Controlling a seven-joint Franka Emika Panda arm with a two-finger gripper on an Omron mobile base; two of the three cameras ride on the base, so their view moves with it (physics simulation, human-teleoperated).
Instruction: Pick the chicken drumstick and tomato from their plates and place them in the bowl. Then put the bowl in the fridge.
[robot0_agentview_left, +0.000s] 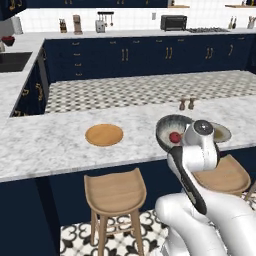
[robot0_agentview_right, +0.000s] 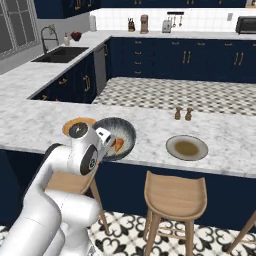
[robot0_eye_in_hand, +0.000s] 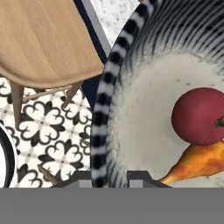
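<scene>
Bowl (robot0_agentview_left: 172, 131): deep, round, dark speckled outside, pale grey-white inside with dark striped rim; tilted, at the near edge of the surface, partly over it. Tomato (robot0_eye_in_hand: 199, 116): small red ball, inside the bowl. Chicken drumstick (robot0_eye_in_hand: 197, 162): golden-brown, inside the bowl, touching the tomato. Plates: plain orange-tan wooden plate (robot0_agentview_left: 104, 134) flat on the surface, left of the bowl; grey-rimmed, brown-centred plate (robot0_agentview_right: 186, 147) flat, right of the bowl.

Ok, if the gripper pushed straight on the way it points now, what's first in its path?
The bowl: its striped rim runs up from between the gripper fingertips. Beyond that rim lie the tomato and chicken drumstick. Depth is hard to judge.
</scene>
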